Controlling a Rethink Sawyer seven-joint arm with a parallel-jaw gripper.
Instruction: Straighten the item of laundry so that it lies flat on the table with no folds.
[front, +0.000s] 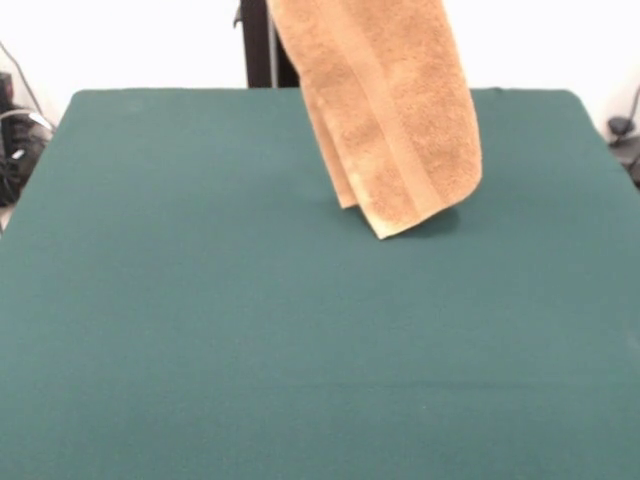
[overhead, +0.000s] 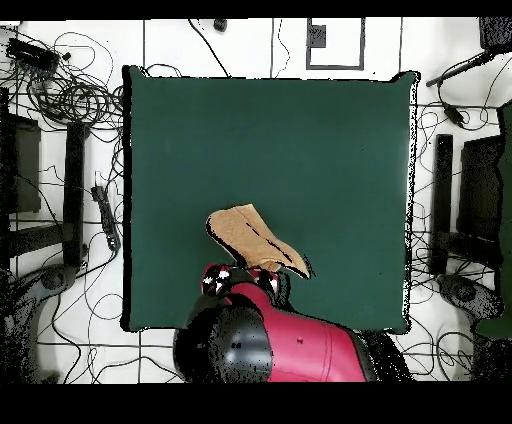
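Front view: towel (front: 385, 110) hangs down from the top edge, folded lengthwise on itself, woven band running down its length to the lower edge, lowest corner pointing down and just at or barely above the green table (front: 200, 330), small shadow beside that corner; my gripper is out of frame here, above the picture. Towel sits over the far half of the table, a bit right of centre. Overhead view: my red and black arm (overhead: 290, 345) comes in from the bottom edge, gripper (overhead: 232, 278) near the table's bottom edge, towel (overhead: 255, 240) bunched and draped right at it, spreading up and to the right. Fingers hidden by cloth and arm, can't tell how wide they are, though the towel hangs from there
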